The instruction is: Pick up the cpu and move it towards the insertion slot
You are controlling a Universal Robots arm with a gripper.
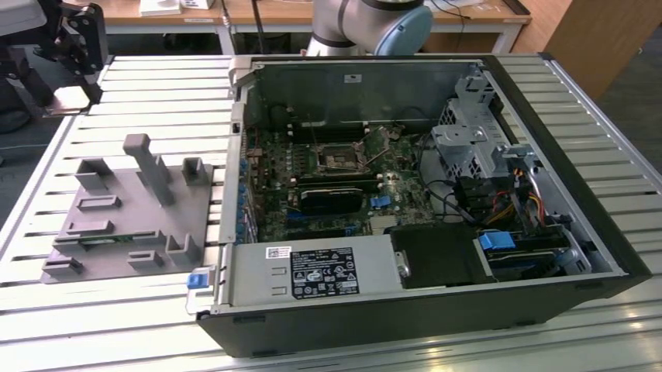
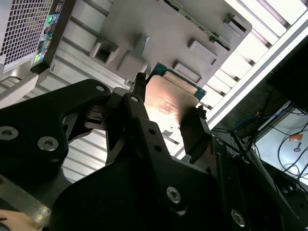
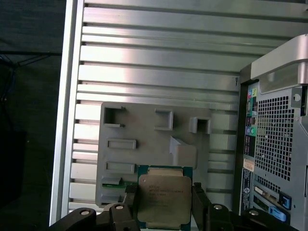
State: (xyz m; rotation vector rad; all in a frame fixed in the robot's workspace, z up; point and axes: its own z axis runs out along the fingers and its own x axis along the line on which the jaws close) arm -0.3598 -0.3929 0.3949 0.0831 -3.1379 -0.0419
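In both wrist views my gripper [image 3: 163, 207] is shut on the cpu [image 3: 162, 198], a flat square chip with a silvery top and green rim. A black finger [image 3: 129, 204] presses on each of two opposite edges. The second wrist view shows the gripper [image 2: 169, 96] and the chip's shiny face [image 2: 168, 103] well above the grey fixture plate [image 2: 159, 29]. At the exterior view's far upper left hangs the gripper [image 1: 74, 58], off to the side of the computer case. The insertion slot [image 1: 339, 157], a dark square socket with a metal frame, lies on the motherboard inside the open case.
The grey fixture plate [image 1: 135, 213] with upright blocks lies on the slatted metal table [image 1: 135, 85], left of the open computer case [image 1: 414, 201] in the exterior view. A long black card [image 1: 333, 198], cables and a drive cage [image 1: 470, 147] crowd the case. The arm's base [image 1: 367, 23] stands behind it.
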